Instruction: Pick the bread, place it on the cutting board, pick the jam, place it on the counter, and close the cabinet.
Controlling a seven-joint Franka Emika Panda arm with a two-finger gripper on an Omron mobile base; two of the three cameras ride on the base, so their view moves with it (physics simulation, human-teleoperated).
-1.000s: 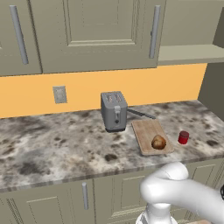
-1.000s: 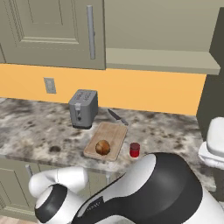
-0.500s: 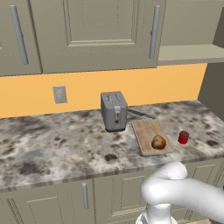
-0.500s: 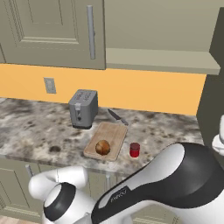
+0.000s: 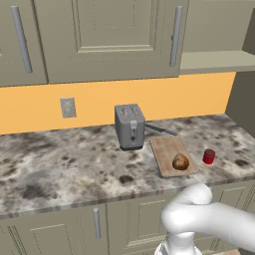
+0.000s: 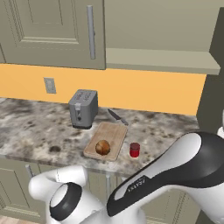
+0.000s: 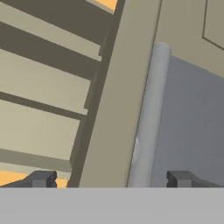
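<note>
Cabinet [image 7: 118,109] handle [image 7: 148,118] stands between the wide-open, empty pincer [image 7: 109,179] tips.

Counter [image 5: 60,164]: mottled marble pattern, smooth. Cutting board [image 5: 168,149]: light wood, visible grain, matt. Bread [image 5: 180,162] glossy brown; toaster [image 5: 130,126] brushed grey metal.

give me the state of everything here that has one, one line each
small rounded brown bread: lying on the light-brown wooden cutting board, near its front end
small red jam jar: upright on the marble-patterned counter, beside the board, apart from it
olive-grey upper cabinet: doors look shut in the base views
grey toaster: upright, slots empty
dark knife: lying flat behind the board
gripper: open, holding nothing, grey bar handle between its tips
</note>
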